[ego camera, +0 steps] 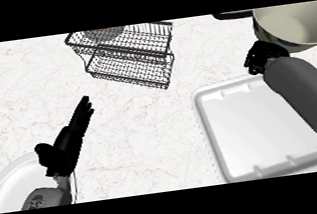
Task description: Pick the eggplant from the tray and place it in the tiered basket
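The right hand (263, 57) sits curled beyond the white rectangular tray's (227, 120) far edge — whether it holds the eggplant I cannot tell; none shows. Next, likely: carry toward the black wire tiered basket (129, 57) — left hand (69, 141) rests, fingers straight.

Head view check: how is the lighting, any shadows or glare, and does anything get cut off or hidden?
Head view: even light, no glare on the counter; the tiered basket throws no clear shadow. The tray and plate are cut by the frame's edge. The right forearm hides much of the right hand; the left hand shows fully. No eggplant visible.
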